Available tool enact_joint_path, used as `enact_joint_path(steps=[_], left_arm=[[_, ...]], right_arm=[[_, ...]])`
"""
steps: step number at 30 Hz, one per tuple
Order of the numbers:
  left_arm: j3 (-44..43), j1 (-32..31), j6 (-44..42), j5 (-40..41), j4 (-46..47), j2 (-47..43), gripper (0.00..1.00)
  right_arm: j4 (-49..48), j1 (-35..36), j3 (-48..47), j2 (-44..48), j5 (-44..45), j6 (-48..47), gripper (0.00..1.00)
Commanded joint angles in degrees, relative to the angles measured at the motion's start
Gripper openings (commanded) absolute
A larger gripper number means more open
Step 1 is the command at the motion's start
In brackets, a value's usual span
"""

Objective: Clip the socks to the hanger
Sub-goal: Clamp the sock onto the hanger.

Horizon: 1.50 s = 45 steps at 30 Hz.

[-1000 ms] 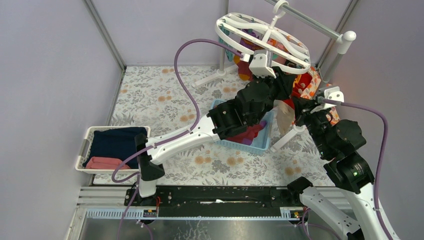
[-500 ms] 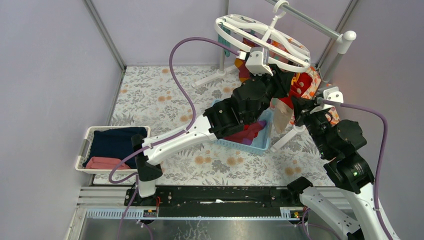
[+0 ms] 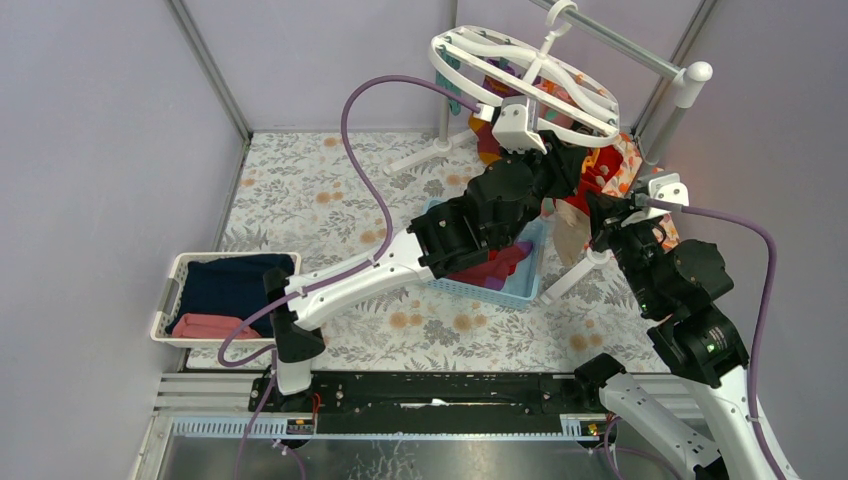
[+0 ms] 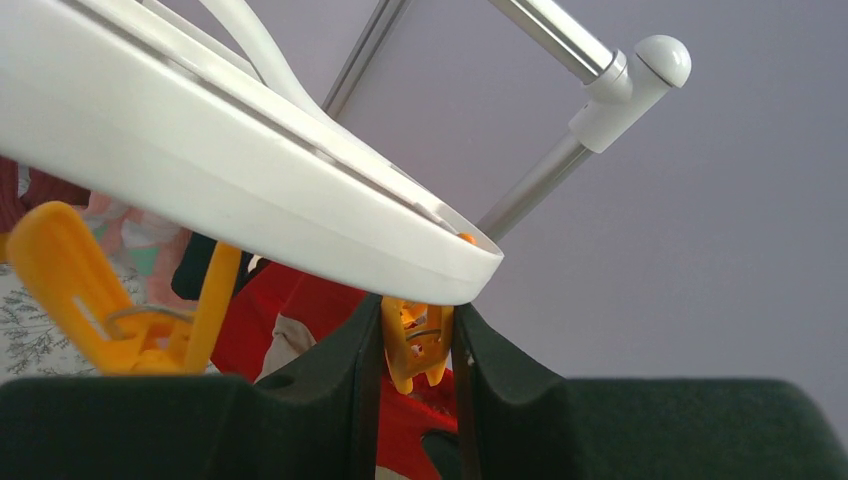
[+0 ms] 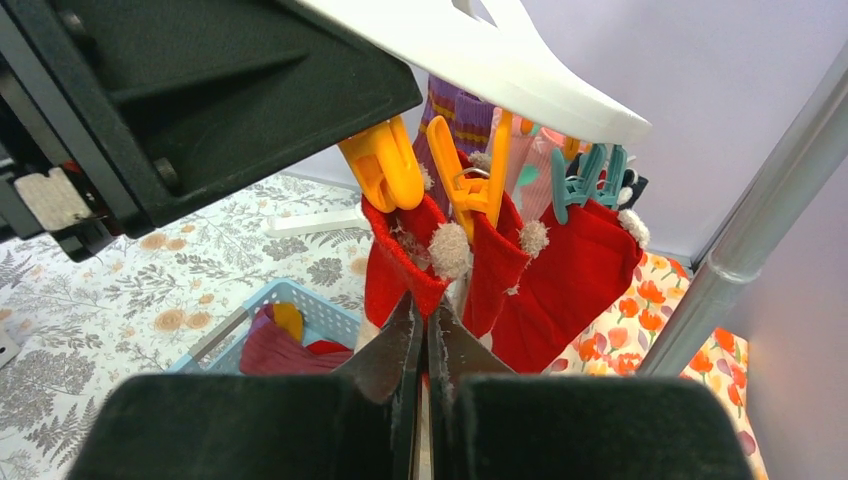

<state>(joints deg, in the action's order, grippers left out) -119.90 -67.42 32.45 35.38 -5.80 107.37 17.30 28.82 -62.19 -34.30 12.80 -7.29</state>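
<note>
The white hanger (image 3: pixel 470 75) hangs from the rack bar, its rim (image 4: pixel 250 190) just above my left fingers. My left gripper (image 4: pixel 418 345) is shut on an orange clip (image 4: pixel 415 340) under that rim. Another orange clip (image 4: pixel 70 280) dangles to the left. My right gripper (image 5: pixel 422 312) is shut on the cuff of a red sock (image 5: pixel 395 260), held up just under an orange clip (image 5: pixel 385 165). From above, this sock's beige lower part (image 3: pixel 570 232) hangs between the two arms. More red socks (image 5: pixel 570 280) hang clipped beside it.
A blue basket (image 3: pixel 525 285) under the left arm holds red and maroon socks (image 3: pixel 495 268). The grey rack pole (image 3: pixel 660 130) stands close on the right, with an orange floral cloth (image 3: pixel 620 165) behind. A white basket (image 3: pixel 170 290) of folded cloth sits at the left.
My left arm has barely moved under the hanger rim, which hangs as before. The right gripper has barely moved with the sock.
</note>
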Motion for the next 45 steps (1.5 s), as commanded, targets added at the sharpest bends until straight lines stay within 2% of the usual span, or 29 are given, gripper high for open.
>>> enact_joint_path(steps=[1,20,45], left_arm=[[0.64,0.62,-0.18,1.01,-0.29,-2.37,0.12],[1.71,0.97,-0.14,0.93,-0.09,-3.6,0.12],[3.35,1.06,1.56,-0.01,-0.17,-2.95,0.11]], right_arm=[[-2.18,0.49,-1.66,0.03,2.12,-0.98,0.0],[-2.02,0.5,-1.09,0.77,3.62,-1.16,0.0],[-2.28,0.49,-2.57,-0.62,0.0,0.07,0.0]])
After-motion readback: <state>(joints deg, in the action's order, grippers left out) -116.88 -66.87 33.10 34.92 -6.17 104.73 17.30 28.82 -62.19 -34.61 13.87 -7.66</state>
